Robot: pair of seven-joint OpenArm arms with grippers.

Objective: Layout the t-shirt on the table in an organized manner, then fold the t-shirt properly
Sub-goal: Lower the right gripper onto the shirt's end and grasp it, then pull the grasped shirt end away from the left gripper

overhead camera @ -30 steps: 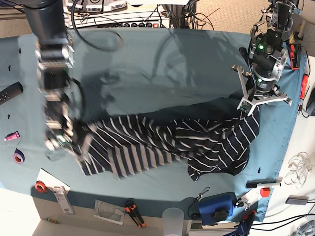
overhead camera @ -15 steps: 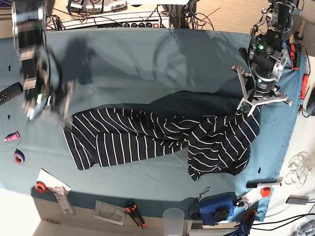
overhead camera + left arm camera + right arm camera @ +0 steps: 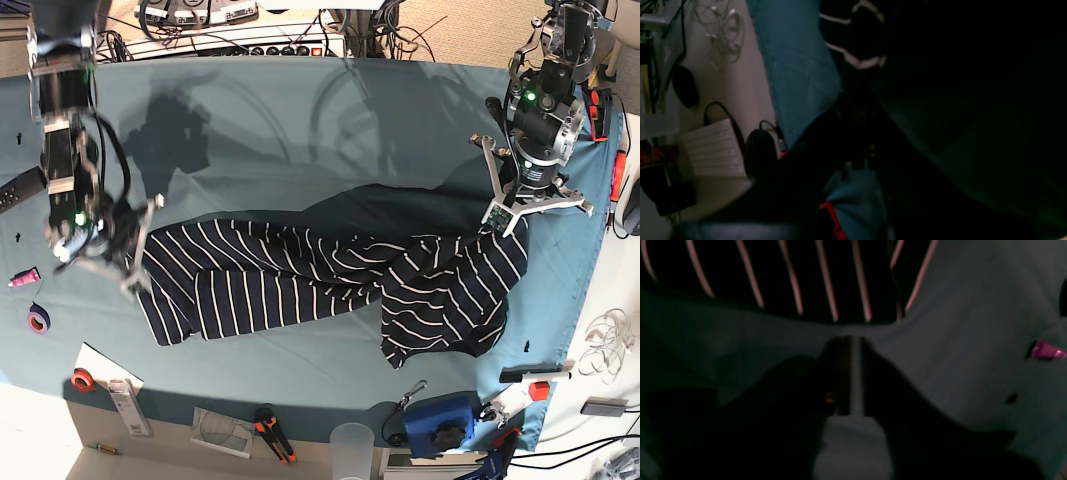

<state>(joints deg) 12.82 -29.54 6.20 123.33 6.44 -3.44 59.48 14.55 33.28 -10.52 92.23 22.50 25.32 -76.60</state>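
the t-shirt (image 3: 330, 285) lies stretched in a long band across the middle of the desk (image 3: 300, 130), running from 9 o'clock toward 3 o'clock in the base view. its 9 o'clock half is fairly flat, stripes running mostly across the band; its 3 o'clock half is bunched, with a fold hanging toward 5 o'clock.

right gripper (image 3: 100, 240) sits at the 9 o'clock end of the shirt, just beside the fabric edge. in the right wrist view its jaws stand narrowly apart with bare desk cloth (image 3: 957, 340) between them, and the striped edge (image 3: 790, 280) lies just beyond the tips at 12 o'clock; nothing is held.

left gripper (image 3: 505, 215) is at the 3 o'clock end, jaws closed down on the shirt's upper corner; the left wrist view is too dark to show the pinch itself, only a bit of stripe (image 3: 857, 61) at 12 o'clock.

along the 6 o'clock desk edge: orange-handled pliers (image 3: 272, 432), a clear cup (image 3: 351, 448), a blue box (image 3: 440, 420). a pink clip (image 3: 24, 276) and a purple tape roll (image 3: 38, 319) lie at 9 o'clock.
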